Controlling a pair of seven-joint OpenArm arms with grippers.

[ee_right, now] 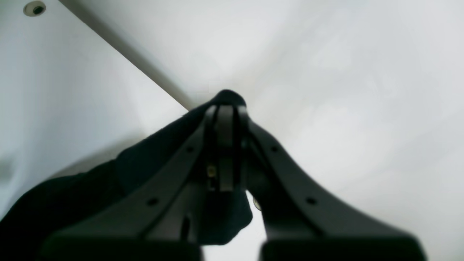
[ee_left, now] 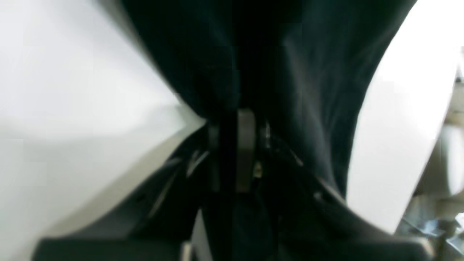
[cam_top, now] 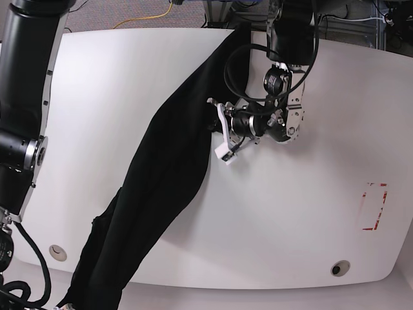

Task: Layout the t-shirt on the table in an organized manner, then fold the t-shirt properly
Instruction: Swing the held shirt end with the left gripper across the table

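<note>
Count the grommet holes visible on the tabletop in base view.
2: one grommet hole near the table's front-left corner beside the t-shirt, the other grommet hole near the front-right corner. The cloth could hide more.

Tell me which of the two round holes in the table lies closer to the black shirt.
The hole near the table's front left corner in the base view, right beside the shirt. The other hole is far off near the red tape.

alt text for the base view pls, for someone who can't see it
A black t-shirt is stretched in a long diagonal band across the white table, from the far edge to past the near left corner. The left gripper is shut on its right edge midway; a red tape outline lies at right.
</note>
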